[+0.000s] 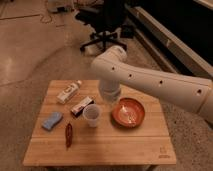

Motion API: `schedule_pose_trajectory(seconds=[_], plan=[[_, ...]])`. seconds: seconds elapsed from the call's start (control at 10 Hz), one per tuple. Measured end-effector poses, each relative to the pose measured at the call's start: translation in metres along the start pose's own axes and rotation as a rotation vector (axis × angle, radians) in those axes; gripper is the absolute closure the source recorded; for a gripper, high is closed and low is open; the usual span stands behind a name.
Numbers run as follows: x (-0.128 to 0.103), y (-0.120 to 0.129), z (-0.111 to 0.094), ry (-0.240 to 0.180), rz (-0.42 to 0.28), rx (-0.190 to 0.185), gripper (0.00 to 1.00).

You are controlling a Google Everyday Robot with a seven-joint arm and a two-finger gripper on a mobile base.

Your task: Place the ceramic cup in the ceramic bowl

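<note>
The ceramic cup (92,115) stands upright near the middle of the wooden table (110,147), whitish and tapered. The ceramic bowl (128,112) sits just to its right, reddish-brown with pale marks inside, and holds nothing else. My white arm (150,82) reaches in from the right. My gripper (108,101) hangs at its end above the table, between the cup and the bowl and a little behind them. It is mostly hidden by the wrist and touches neither of them.
A white bottle with a label (68,92) lies at the table's back left. A small box (81,106) lies left of the cup. A blue sponge (51,120) and a dark red item (68,134) lie front left. An office chair (106,25) stands behind.
</note>
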State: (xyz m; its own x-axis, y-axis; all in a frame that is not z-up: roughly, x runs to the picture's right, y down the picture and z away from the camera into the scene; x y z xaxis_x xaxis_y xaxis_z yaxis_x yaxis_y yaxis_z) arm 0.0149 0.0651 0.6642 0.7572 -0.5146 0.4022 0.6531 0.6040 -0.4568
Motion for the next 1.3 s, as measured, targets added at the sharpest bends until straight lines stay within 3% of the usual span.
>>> schedule_pose_trajectory(seconds=[0.2,0.6,0.8,1.3], plan=[[-0.010,-0.010,0.001,-0.005,-0.001,-0.003,0.60],[0.007,-0.005,0.003,-0.008,0.019,0.006,0.60],[-0.003,-0.009,0.000,-0.019,0.026,-0.003,0.60],[0.009,-0.013,-0.005,-0.020,0.039,-0.001,0.60]])
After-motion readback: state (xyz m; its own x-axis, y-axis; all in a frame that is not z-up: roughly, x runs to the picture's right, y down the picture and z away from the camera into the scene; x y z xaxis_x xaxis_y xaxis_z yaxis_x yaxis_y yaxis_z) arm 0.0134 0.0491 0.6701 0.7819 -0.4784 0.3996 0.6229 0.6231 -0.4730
